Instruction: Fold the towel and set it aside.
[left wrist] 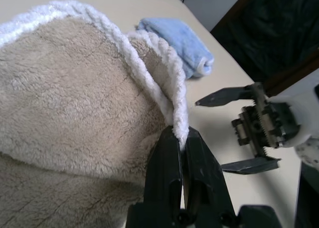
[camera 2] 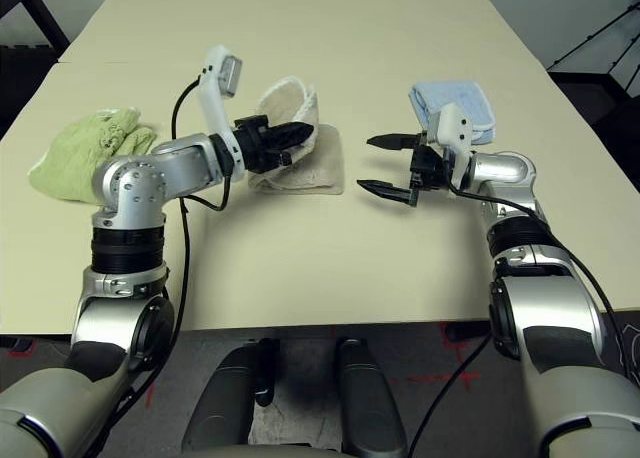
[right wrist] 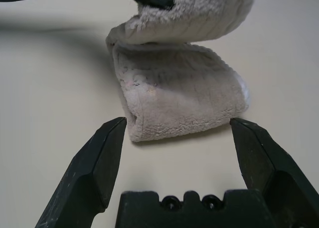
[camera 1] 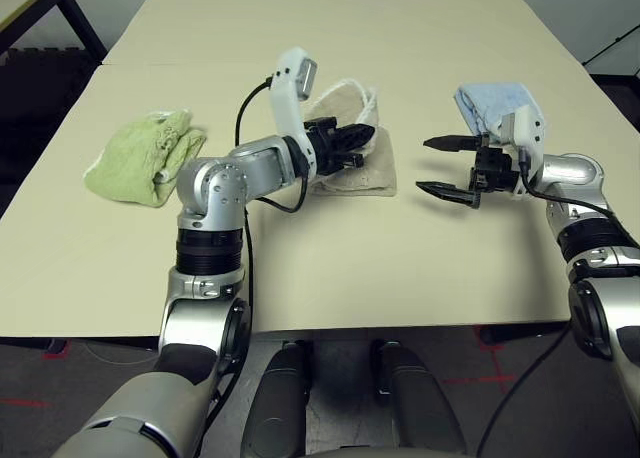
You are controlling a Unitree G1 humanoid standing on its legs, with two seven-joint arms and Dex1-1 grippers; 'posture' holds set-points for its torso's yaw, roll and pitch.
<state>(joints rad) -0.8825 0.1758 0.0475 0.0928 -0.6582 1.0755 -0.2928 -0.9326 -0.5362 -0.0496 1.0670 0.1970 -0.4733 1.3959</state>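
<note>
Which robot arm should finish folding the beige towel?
Left, probably. The left gripper already pinches the beige towel's white edge, lifted over the rest. The right gripper waits open beside it, apart.

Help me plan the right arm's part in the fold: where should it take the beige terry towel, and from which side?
Best guess: the free near corner of the beige terry towel lying flat on the table, approached level from the robot's right. The open right tool already faces that folded end, apart from it, while the left tool pinches the white-stitched edge of the raised part.
</note>
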